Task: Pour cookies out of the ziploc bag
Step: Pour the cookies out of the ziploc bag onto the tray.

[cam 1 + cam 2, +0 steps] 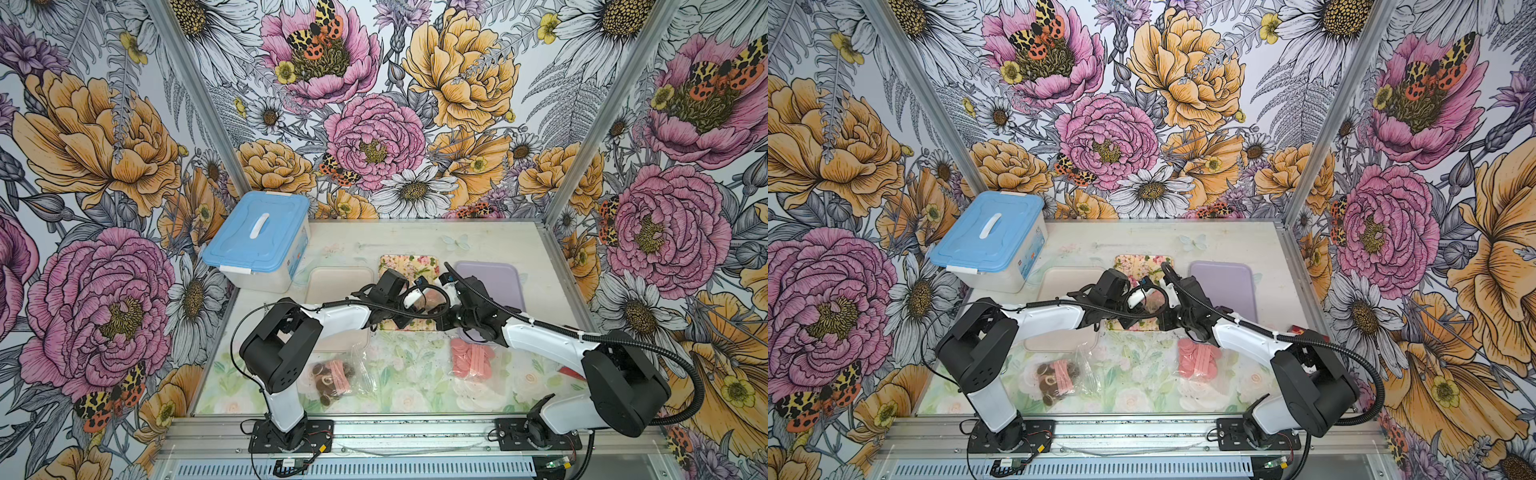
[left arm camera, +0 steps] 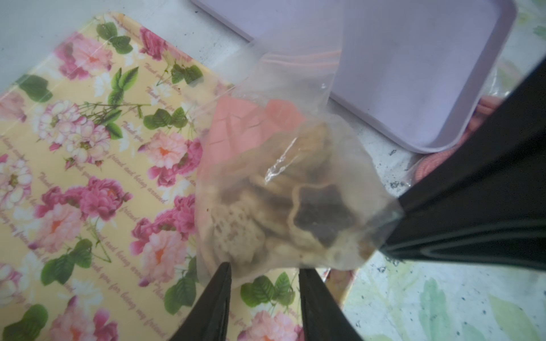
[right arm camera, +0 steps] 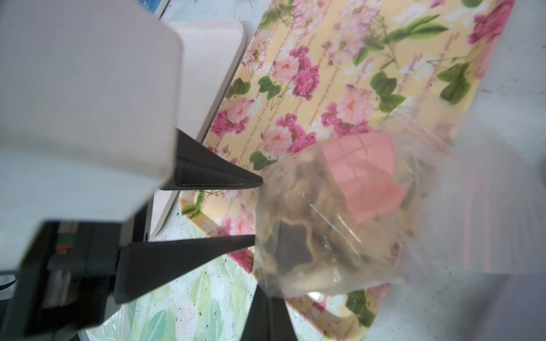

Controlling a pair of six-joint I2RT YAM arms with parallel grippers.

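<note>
Two black left fingers [image 2: 218, 301], parted, flank the hanging ziploc bag [image 2: 283, 189].
Right fingers [image 2: 443, 218] are clamped on one bag corner; cookies [image 2: 295, 206] sag at the held end, its seal pointing away, over the floral tray [image 2: 74, 177].

Bright, even light with soft shadows; both wrist views blur close up.

Both top views look steeply down from high at the front. Both wrist views sit close behind their jaws, sharing the bag [image 2: 283, 189] ahead.
</note>
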